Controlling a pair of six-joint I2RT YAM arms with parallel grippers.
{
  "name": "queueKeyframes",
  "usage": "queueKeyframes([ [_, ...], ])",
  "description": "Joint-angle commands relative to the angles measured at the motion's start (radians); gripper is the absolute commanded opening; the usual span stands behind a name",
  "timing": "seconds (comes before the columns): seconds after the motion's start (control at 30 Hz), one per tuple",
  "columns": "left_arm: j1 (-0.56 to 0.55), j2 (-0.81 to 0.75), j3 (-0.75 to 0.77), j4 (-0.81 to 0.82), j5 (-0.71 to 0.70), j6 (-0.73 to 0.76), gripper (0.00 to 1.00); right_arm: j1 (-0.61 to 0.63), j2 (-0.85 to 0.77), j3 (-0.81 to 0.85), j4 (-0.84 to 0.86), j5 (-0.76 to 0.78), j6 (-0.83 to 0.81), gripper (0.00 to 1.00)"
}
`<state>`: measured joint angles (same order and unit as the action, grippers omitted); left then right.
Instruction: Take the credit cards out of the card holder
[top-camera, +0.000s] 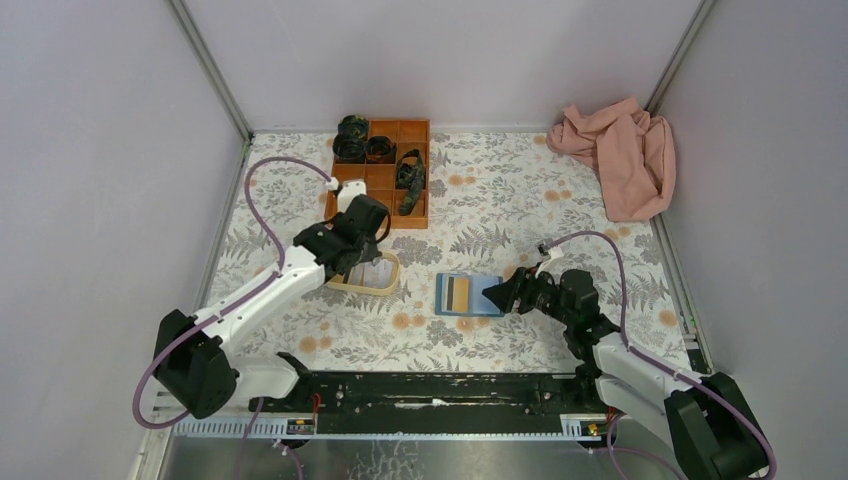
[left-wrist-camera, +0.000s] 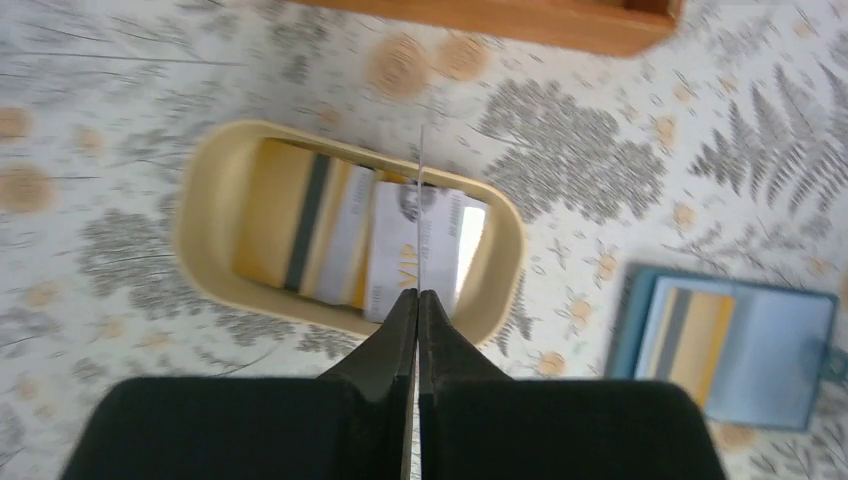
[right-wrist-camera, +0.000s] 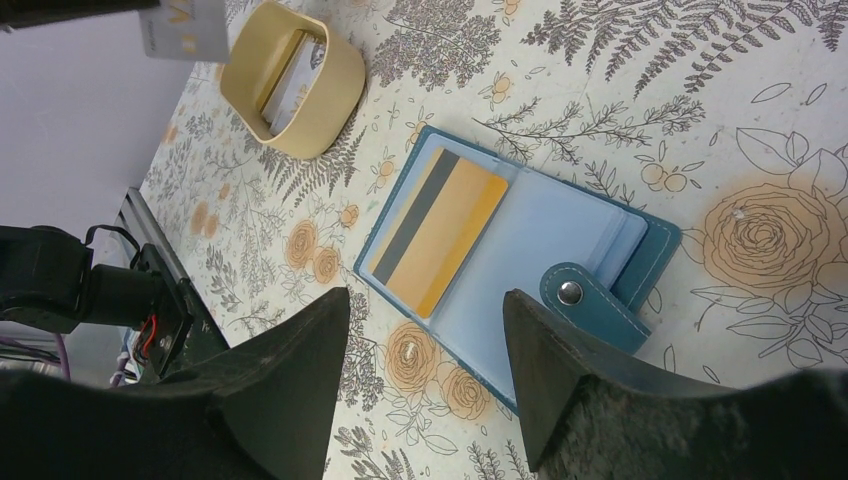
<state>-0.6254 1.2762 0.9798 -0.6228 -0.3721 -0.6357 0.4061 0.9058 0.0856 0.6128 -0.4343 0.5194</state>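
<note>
The light-blue card holder (top-camera: 486, 295) lies open on the floral table, with a tan/gold credit card (top-camera: 457, 293) with a dark stripe in its left pocket. Both show in the right wrist view: the holder (right-wrist-camera: 560, 230) and the card (right-wrist-camera: 440, 235). My right gripper (right-wrist-camera: 425, 296) is open and empty, just at the holder's near right edge, by its snap strap (right-wrist-camera: 590, 305). My left gripper (left-wrist-camera: 417, 295) is shut on a white credit card (right-wrist-camera: 185, 25), seen edge-on (left-wrist-camera: 421, 200), above the yellow oval tray (left-wrist-camera: 200, 200). A gold card (left-wrist-camera: 290, 225) and a white card (left-wrist-camera: 395, 250) lie in the tray.
An orange compartment box (top-camera: 385, 170) with dark objects stands at the back centre. A pink cloth (top-camera: 620, 155) lies at the back right. The black rail (top-camera: 430, 390) runs along the near edge. Grey walls close in both sides.
</note>
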Motion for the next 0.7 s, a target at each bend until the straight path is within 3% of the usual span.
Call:
queueKeyframes([
  [0.0, 0.005, 0.018, 0.111, -0.224, -0.262, -0.046, 0.0, 0.003, -0.002, 0.05, 0.003, 0.012, -0.019, 0.65],
  [0.33, -0.014, 0.189, 0.177, -0.431, -0.469, -0.105, 0.0, 0.002, 0.019, 0.06, -0.006, 0.012, -0.021, 0.65],
  [0.67, -0.054, 0.283, 0.186, -0.401, -0.48, -0.048, 0.0, 0.002, 0.041, 0.057, -0.003, 0.027, -0.023, 0.65],
])
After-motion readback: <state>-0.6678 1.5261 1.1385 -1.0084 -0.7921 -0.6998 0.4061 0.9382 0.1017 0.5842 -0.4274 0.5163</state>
